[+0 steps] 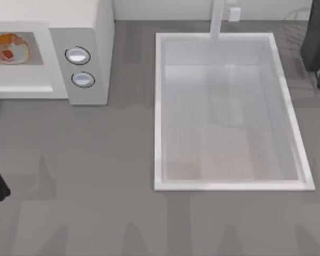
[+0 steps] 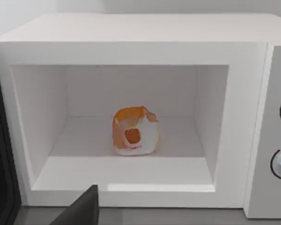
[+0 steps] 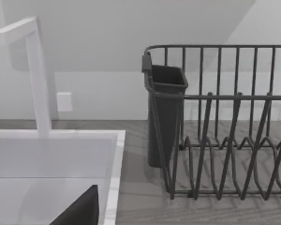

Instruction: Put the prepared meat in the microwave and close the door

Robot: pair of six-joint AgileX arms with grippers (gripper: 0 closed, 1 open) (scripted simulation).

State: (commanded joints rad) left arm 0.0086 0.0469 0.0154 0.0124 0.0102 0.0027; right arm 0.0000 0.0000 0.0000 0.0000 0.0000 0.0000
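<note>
since the prepared meat [image 2: 133,132] already sits mid-cavity in the microwave [image 2: 131,51], only the door [image 2: 1,159] — open at nine o'clock — remains; swung too fast, it could rebound. the hand states cannot be told.

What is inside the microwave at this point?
The prepared meat sits on the cavity floor of the microwave, roughly centred, with the door open. Whatever lies under the meat is hidden.
</note>
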